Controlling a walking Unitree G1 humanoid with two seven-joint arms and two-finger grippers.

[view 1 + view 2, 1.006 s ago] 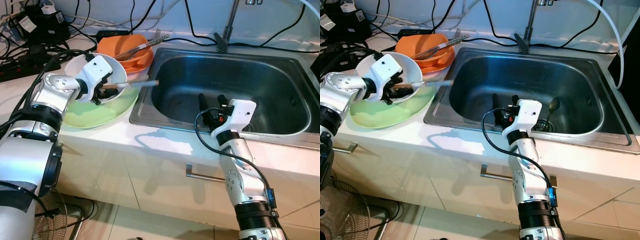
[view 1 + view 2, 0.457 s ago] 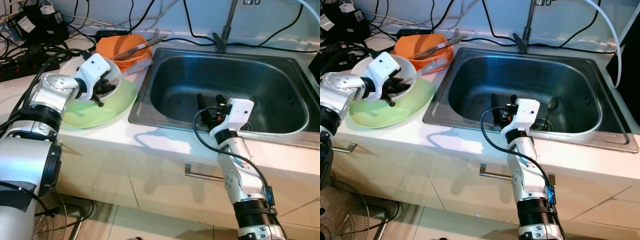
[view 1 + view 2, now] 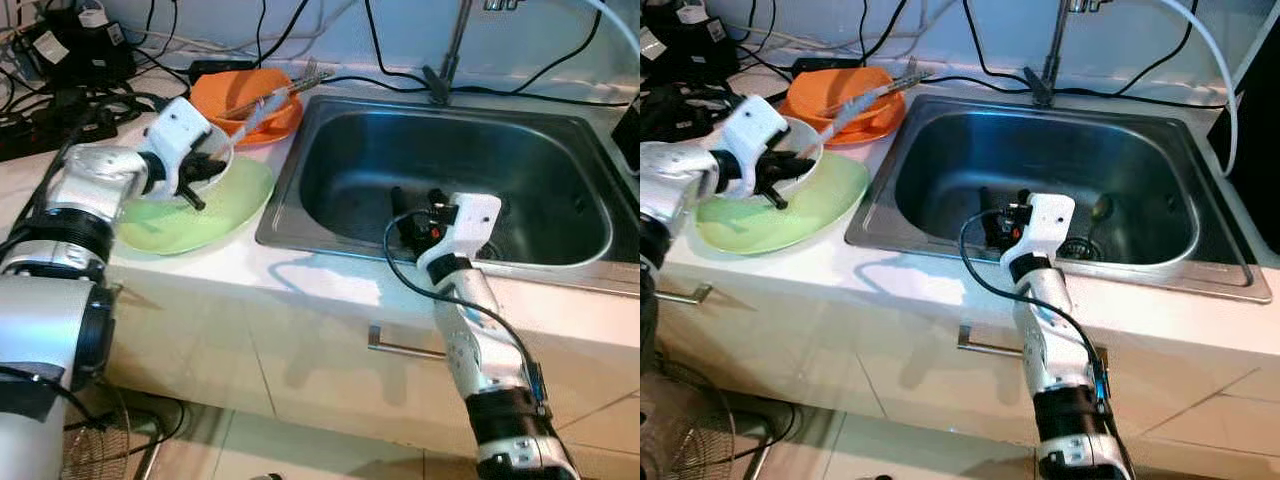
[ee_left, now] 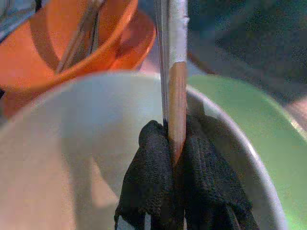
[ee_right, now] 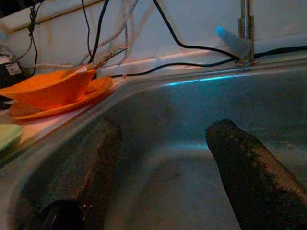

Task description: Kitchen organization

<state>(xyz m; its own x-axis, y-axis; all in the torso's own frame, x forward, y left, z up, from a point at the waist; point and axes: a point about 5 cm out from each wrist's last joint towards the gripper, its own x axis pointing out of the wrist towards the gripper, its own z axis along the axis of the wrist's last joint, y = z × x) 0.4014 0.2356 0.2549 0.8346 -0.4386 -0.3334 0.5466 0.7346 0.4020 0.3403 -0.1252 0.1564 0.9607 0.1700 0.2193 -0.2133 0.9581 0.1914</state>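
1. Over on the robot's left, the left end effector [image 3: 195, 172] sits inside a white bowl [image 4: 57, 139], its two black fingers [image 4: 149, 182] pinched tight on a pair of chopsticks [image 4: 173, 72].
2. These chopsticks, wooden at the gripped end and pale farther up, rise at a slant toward the orange bowl [image 3: 240, 95] behind.
3. That white bowl rests on a light green plate [image 3: 225, 205] on the white desk [image 3: 330, 280], just beside the sink's left rim.
4. Metal utensils [image 3: 290, 85] lie across the orange bowl, which sits on an orange plate [image 3: 875, 125].
5. Meanwhile, the right end effector [image 5: 163, 167] hangs inside the steel sink [image 3: 520, 170], fingers spread apart and holding nothing.
6. A spoon [image 3: 1098, 212] lies near the drain, and black cables [image 3: 560, 90] trail along the wall behind the tap [image 3: 450, 60].
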